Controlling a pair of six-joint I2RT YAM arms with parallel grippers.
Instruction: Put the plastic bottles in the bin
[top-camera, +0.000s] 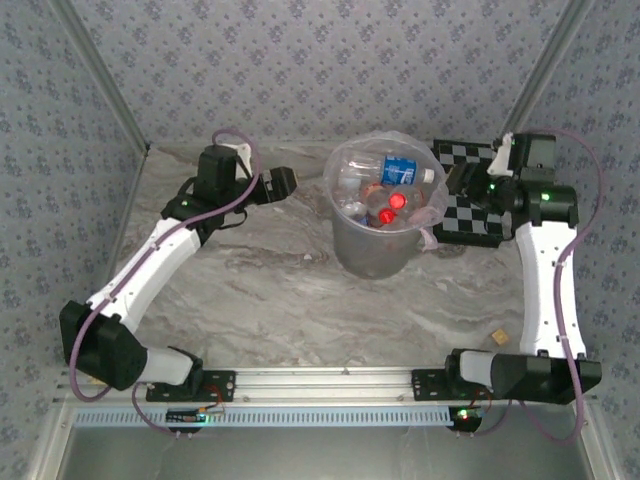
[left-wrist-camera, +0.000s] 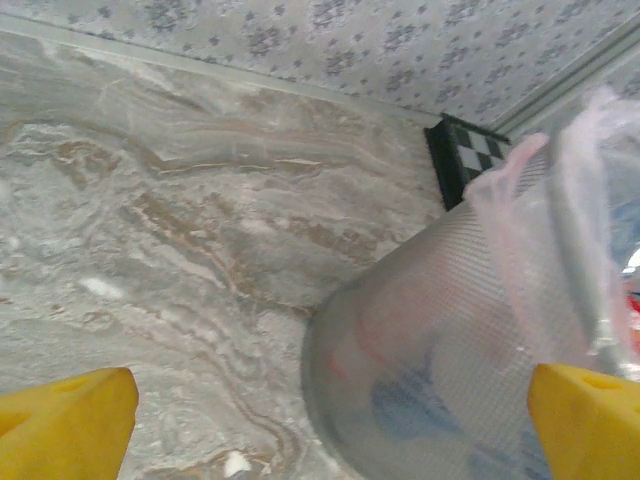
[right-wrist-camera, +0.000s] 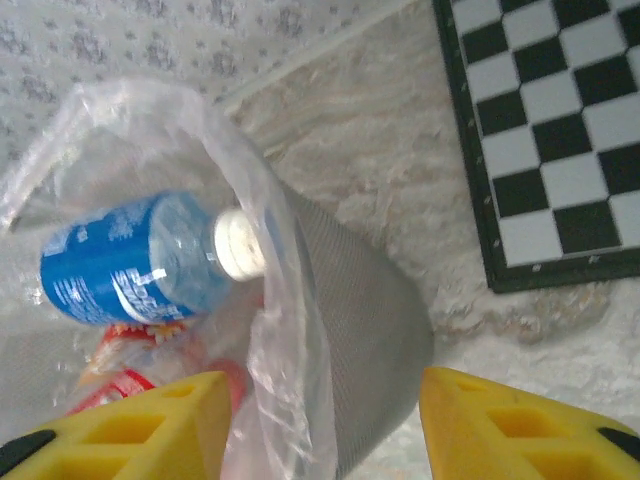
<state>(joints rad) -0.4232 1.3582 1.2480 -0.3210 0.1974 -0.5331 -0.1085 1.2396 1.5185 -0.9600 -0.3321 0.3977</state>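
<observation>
**A:** Arm bases (top-camera: 520, 375) sit along the bottom edge of the overhead view. Both arms run up-frame and elbow inward, flanking the bin (top-camera: 375, 258) at centre (placed, I'd guess, where either arm can reach it).

**B:** And the plastic bottles (top-camera: 385, 195)?

**A:** Heaped inside it, with a blue-labelled bottle (top-camera: 400, 170) on top. I see none on the table (top-camera: 270, 290). The left gripper (top-camera: 285, 182) hangs well left of the rim. The right gripper (top-camera: 455, 182) is just beside the right rim, over the checkerboard (top-camera: 470, 215).

**B:** Left wrist view?

**A:** Yellow fingers (left-wrist-camera: 70, 425) sit in the bottom corners, spread wide with nothing between them. The bin wall is at lower right.

**B:** Right wrist?

**A:** Its fingers (right-wrist-camera: 520, 420) stand apart too, angled down at the rim. The bag (right-wrist-camera: 250, 180) edge and the bin wall show between them, but I cannot tell whether they touch. The blue-labelled bottle lies at centre left, inside the bag.
</observation>
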